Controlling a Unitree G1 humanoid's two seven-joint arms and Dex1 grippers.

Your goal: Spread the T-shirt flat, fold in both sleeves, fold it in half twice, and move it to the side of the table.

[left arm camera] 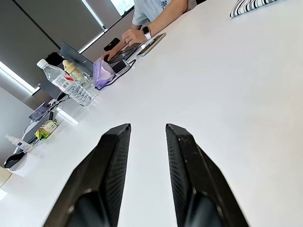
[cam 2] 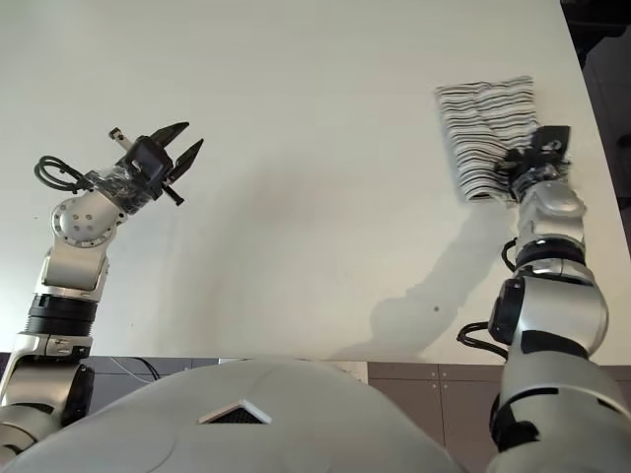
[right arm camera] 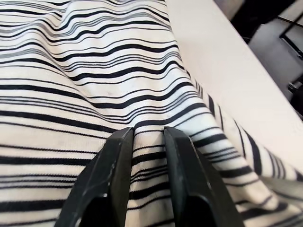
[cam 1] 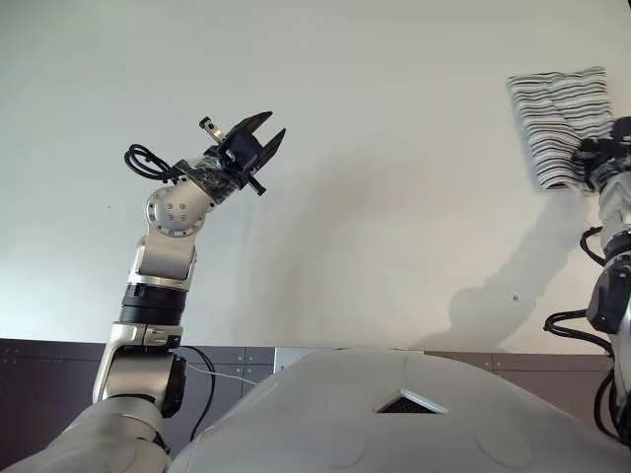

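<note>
The white table [cam 1: 394,197] is stretching out matte and pale beneath both arms, its near edge meeting a dark panelled strip [cam 1: 39,384]. The left gripper [cam 1: 275,122] is hovering above it with its jaws standing apart and nothing between them. The right gripper [right arm camera: 147,131] is pinching the T-shirt [cam 2: 488,133], its jaws clamping a puckered ridge of black-and-white striped cloth. The folded shirt is lying flat just ahead of those jaws, near the table's right edge and well apart from the left jaws. Beyond the left jaws, the left wrist view is taking in the table's far end, where a water bottle [left arm camera: 64,84], a laptop [left arm camera: 75,56] and a purple pouch [left arm camera: 103,74] are sitting before grey walls. Beside the right jaws, the right wrist view is catching the table's edge dropping to a dark floor [right arm camera: 277,47].
</note>
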